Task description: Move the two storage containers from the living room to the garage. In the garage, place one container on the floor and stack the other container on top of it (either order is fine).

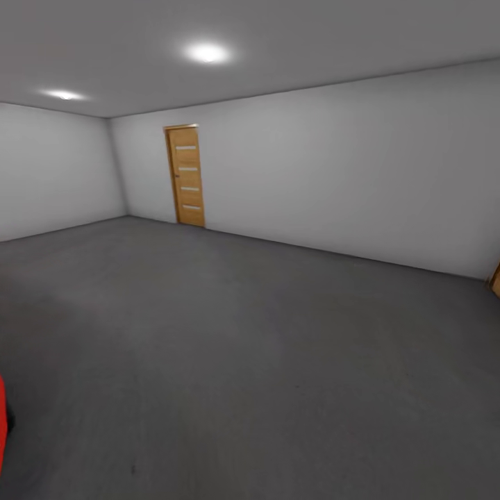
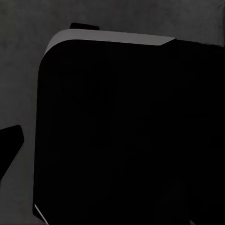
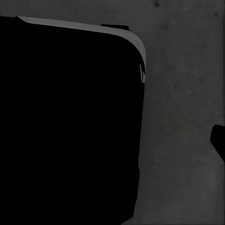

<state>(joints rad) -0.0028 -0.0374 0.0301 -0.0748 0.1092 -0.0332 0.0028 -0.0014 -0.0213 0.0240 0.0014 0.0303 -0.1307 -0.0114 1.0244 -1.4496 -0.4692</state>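
Observation:
I am in the garage, facing its dark grey floor (image 1: 264,361) and pale grey walls. The two storage containers are out of view. In the left wrist view a black rounded body of the robot (image 2: 126,131) hangs over the floor (image 2: 18,70), with a dark tip (image 2: 10,143) poking in at the picture's edge. The right wrist view gives the same black body (image 3: 70,122) over the floor (image 3: 183,117), again with a dark tip (image 3: 218,140) at the edge. Nothing shows whether either gripper is open or shut.
A wooden door (image 1: 186,177) with pale slots stands in the far wall, near the left corner. Round ceiling lights (image 1: 207,52) glow overhead. A red shape (image 1: 3,423) is cut off at the lower left edge. A sliver of wood frame (image 1: 496,278) shows at the right edge.

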